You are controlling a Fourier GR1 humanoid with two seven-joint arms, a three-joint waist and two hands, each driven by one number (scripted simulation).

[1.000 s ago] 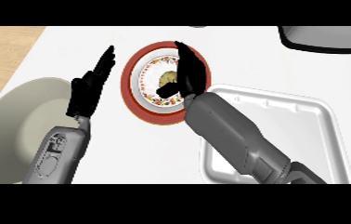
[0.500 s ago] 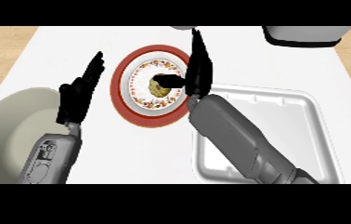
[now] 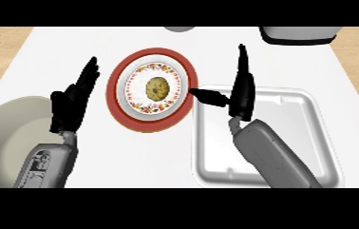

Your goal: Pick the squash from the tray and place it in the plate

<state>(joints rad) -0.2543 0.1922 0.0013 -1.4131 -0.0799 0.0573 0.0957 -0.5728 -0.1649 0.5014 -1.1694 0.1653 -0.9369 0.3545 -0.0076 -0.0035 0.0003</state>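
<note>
Since the earlier frame our right hand (image 3: 242,92) has pulled back off the plate (image 3: 184,76) to the right; it now sits over the left rim of the tray (image 3: 308,128), fingers straight up the view, thumb sticking out left toward the plate, holding nothing. Squash (image 3: 157,87) is uncovered now and lies in the middle of the plate, clear of both hands.

Surroundings: we see a pale round bowl (image 3: 21,123) at the lower left, partly under our left forearm. A dark-rimmed grey vessel (image 3: 298,34) is cut by the top right edge, and a small grey object (image 3: 180,28) sits at the top centre; we can't tell what it is. Nothing lies between the hands and the plate. White counter (image 3: 70,47) shows around everything.

Left hand (image 3: 72,102) rests just left of the plate, fingers straight and pointing up-right, empty, not touching the rim.

Squash looks roughly round from above, slightly taller than wide, so its long axis runs about up-down the view. We can't tell which end is the stem.
</note>
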